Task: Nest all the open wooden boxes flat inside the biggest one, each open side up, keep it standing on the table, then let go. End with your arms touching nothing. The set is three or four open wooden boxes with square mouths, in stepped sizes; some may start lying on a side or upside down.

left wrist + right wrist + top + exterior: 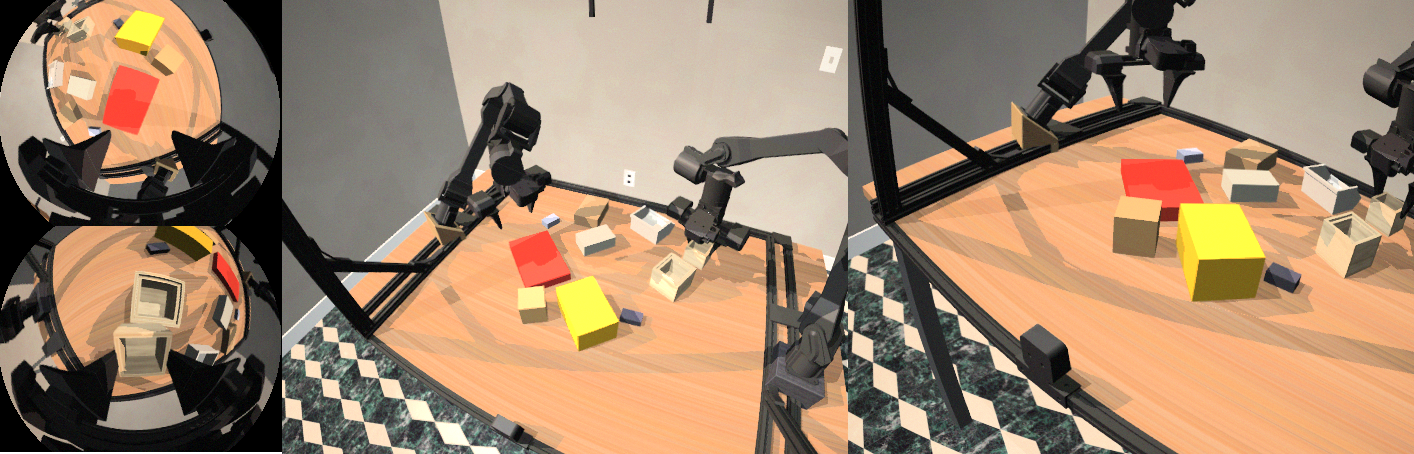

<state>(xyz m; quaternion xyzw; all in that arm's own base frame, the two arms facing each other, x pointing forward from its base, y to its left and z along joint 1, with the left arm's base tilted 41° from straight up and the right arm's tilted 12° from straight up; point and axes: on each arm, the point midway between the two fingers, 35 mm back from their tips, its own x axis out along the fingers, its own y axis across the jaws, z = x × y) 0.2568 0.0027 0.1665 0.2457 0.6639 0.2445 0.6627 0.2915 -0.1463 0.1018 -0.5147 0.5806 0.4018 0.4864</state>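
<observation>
the right wrist view shows inside the small wooden box (pixel 698 255) (pixel 1384 215) (pixel 142 357), pinched by the right gripper (pixel 701 245) (pixel 1393 202) (pixel 142 352); the exterior view crops that arm. the left gripper (pixel 515 219) (pixel 1143 107) (pixel 141 134) gapes wide.

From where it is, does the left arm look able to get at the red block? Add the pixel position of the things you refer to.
Probably yes: the left claw (pixel 515 218) (pixel 1143 107) (pixel 141 134) hangs open beyond one end of the red block (pixel 539 259) (pixel 1162 180) (pixel 131 100), and nothing stands between them. The block may be too wide to grip across, though.
</observation>
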